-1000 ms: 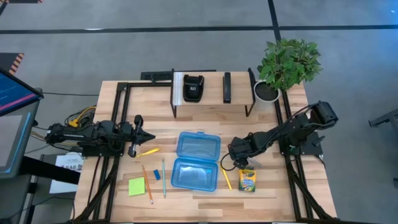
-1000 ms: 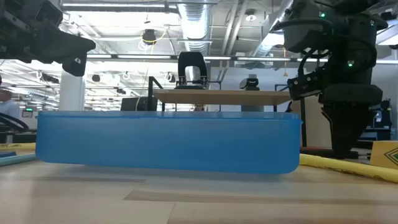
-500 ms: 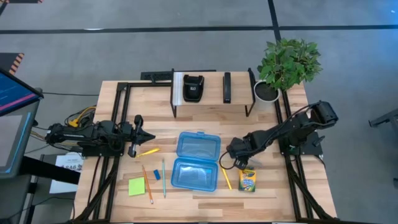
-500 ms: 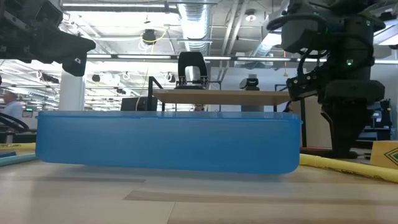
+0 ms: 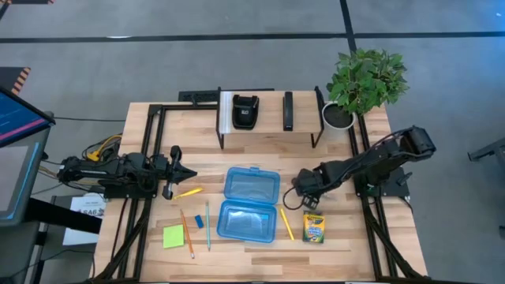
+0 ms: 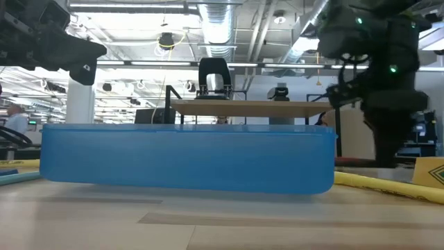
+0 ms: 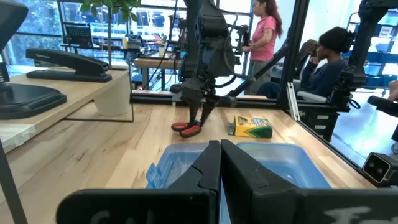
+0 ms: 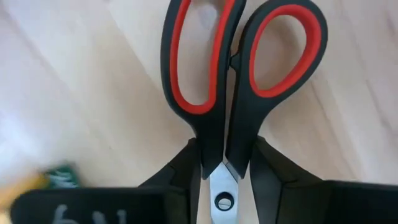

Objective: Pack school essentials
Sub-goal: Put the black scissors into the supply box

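Slightly raised since a second ago, the right gripper (image 5: pixel 309 200) sits right of centre in the high view, clamped on the red-handled scissors (image 8: pixel 233 87); the blue case (image 5: pixel 249 203) lies open at centre; the left gripper (image 5: pixel 188 173), fingers together, waits centre-left.

- In the right wrist view the scissors (image 8: pixel 227 112) are cut off: the handle loops run past one picture edge and the blades past the opposite one, between the right gripper's (image 8: pixel 225 165) fingers.
- In the high view the scissors are hidden under the right gripper (image 5: pixel 304 207), so only the arm shows there.
- In the low view the blue case (image 6: pixel 187 156) hides most of the table behind it, and the crayon box (image 6: pixel 430 171) is cut off by the picture's right edge.
- A blurred yellow and green thing (image 8: pixel 46 179) in the right wrist view is the crayon box.
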Robot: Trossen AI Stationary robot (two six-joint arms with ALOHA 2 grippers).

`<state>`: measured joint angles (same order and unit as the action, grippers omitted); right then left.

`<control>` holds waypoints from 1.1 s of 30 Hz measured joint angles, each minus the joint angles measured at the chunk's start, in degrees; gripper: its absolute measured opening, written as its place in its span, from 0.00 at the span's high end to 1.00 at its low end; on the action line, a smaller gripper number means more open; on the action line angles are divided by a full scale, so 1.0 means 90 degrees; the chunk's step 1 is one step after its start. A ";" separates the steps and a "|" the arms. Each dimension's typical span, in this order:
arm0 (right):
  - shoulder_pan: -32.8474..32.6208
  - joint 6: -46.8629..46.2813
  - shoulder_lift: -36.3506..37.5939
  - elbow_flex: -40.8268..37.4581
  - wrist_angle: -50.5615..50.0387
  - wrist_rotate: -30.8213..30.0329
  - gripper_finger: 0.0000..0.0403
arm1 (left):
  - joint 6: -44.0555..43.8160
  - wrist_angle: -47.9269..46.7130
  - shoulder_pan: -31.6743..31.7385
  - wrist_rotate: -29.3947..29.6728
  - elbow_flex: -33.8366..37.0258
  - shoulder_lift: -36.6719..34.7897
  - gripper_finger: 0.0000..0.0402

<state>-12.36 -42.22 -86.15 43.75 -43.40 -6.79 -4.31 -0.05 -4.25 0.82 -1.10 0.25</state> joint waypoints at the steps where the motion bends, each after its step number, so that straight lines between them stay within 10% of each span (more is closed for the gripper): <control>1: 0.0016 -0.0023 0.0033 0.0007 -0.0082 0.0005 0.73 | 0.0001 -0.0001 -0.0001 0.0000 0.0000 0.0002 1.00; 23: -0.0088 0.0061 0.0498 0.1032 -0.0638 -0.0111 0.75 | 0.0001 -0.0001 0.0000 0.0000 0.0000 0.0000 1.00; 33: -0.0301 0.0078 0.0503 0.1678 -0.0828 -0.0257 0.91 | -0.0001 -0.0001 0.0000 0.0001 0.0000 0.0000 1.00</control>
<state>-15.07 -41.52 -81.62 58.85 -50.85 -9.10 -4.32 -0.05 -4.25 0.83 -1.10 0.25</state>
